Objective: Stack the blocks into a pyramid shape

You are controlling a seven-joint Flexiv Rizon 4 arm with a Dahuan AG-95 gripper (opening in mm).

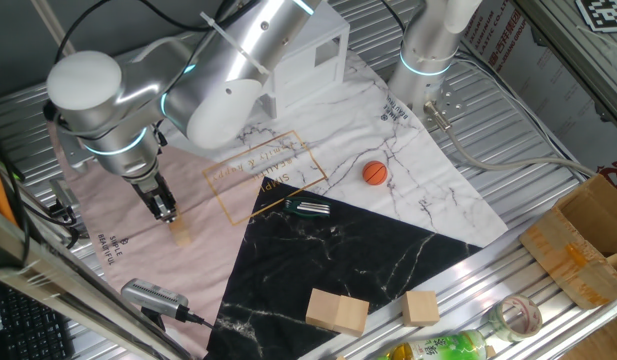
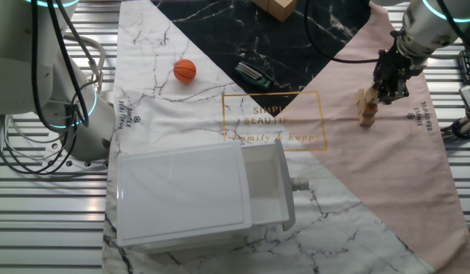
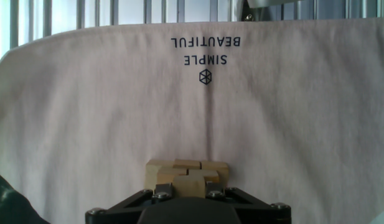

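Several small light-tan wooden cubes form a stack [image 1: 180, 236] on the pink cloth at the left; it also shows in the other fixed view [image 2: 366, 108] and in the hand view [image 3: 159, 168]. My gripper [image 1: 166, 212] hangs right over the stack [image 2: 387, 93]. In the hand view my gripper [image 3: 188, 188] is shut on one small cube [image 3: 188, 182], held between the two fingers just above the row of cubes behind it. The lower cubes are partly hidden by the held cube.
An orange ball [image 1: 375, 173] and a black tool [image 1: 308, 208] lie mid-cloth. Two larger pale wooden blocks [image 1: 337, 311] sit at the front edge. A white drawer box [image 2: 196, 194] stands open at the back. A cardboard box [image 1: 583, 245] is at the right.
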